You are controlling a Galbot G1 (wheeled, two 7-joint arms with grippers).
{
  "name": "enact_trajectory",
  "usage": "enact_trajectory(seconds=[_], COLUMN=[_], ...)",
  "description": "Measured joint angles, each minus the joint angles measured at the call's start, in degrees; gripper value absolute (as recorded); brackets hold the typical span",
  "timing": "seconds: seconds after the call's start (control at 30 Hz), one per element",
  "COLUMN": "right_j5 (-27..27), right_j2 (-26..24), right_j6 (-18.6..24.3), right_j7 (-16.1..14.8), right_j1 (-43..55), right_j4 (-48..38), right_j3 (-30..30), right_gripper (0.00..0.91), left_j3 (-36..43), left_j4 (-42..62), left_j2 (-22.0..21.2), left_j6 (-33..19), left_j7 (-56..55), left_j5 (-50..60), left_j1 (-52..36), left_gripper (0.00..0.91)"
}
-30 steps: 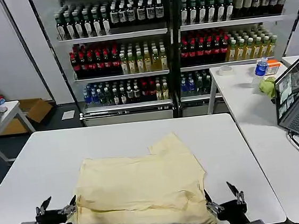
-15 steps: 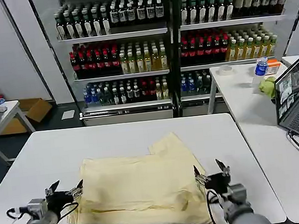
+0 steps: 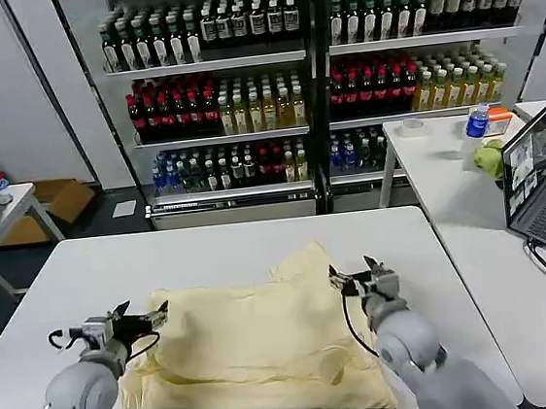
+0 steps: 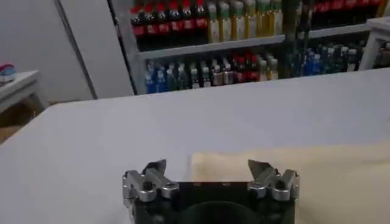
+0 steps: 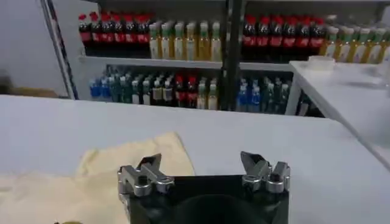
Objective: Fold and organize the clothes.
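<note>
Now shirt lies mid-table, partly folded: near hem doubled over, one sleeve poking toward far right. Left gripper hovers at shirt's left edge, fingers spread, holding nothing. Right gripper hovers by sleeve, fingers spread too. Both have come forward from near table edge within last second. Likely lining up to pinch far corners for next fold.
</note>
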Motion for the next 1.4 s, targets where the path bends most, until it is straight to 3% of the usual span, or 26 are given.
enact_trajectory(seconds=[0.67, 0.73, 0.77, 0.8, 0.83, 0.87, 0.93, 0.97, 1.0, 1.4], right_j5=[5.0, 5.4, 5.6, 5.8, 6.1, 6.4, 7.0, 7.2, 7.4, 9.2], right_j2=[7.3, 7.7, 7.9, 8.2, 8.3, 8.5, 8.7, 8.8, 9.0, 9.5], right_j6=[-1.0, -1.1, -1.2, -1.2, -1.2, -1.3, -1.3, -1.3, -1.3, -1.2], right_j7=[1.3, 1.4, 1.4, 1.4, 1.4, 1.4, 1.4, 1.3, 1.2, 0.4], right_j1=[14.4, 15.2, 15.6, 15.9, 16.1, 16.2, 16.4, 16.4, 16.5, 16.9], right_j4=[-19.5, -20.7, -21.3, -21.8, -22.3, -22.6, -23.1, -23.4, -23.7, -25.3], right_j3=[-5.0, -5.1, -5.1, -5.2, -5.3, -5.4, -5.7, -5.8, -6.0, -6.9], right_gripper=[0.907, 0.907, 0.907, 0.907, 0.887, 0.564, 0.262, 0.050, 0.000, 0.000], left_j3=[8.5, 8.7, 8.8, 8.8, 8.9, 8.9, 9.0, 9.0, 9.0, 8.5], left_j4=[13.1, 13.5, 13.6, 13.8, 13.9, 14.0, 14.0, 14.0, 14.0, 13.4], left_j2=[-0.8, -0.6, -0.5, -0.3, -0.2, -0.2, -0.1, -0.1, 0.0, 0.2], left_j6=[0.8, 0.8, 0.8, 0.8, 0.8, 0.8, 0.8, 0.8, 0.8, 0.7], left_j7=[0.0, 0.0, 0.0, 0.0, 0.0, 0.0, 0.0, 0.0, 0.1, 0.9], left_j5=[-1.2, -1.2, -1.2, -1.2, -1.2, -1.3, -1.3, -1.3, -1.3, -2.2], left_j1=[-13.0, -13.2, -13.3, -13.4, -13.4, -13.4, -13.3, -13.2, -13.0, -11.3], left_gripper=[0.887, 0.635, 0.343, 0.111, 0.050, 0.010, 0.010, 0.010, 0.010, 0.010])
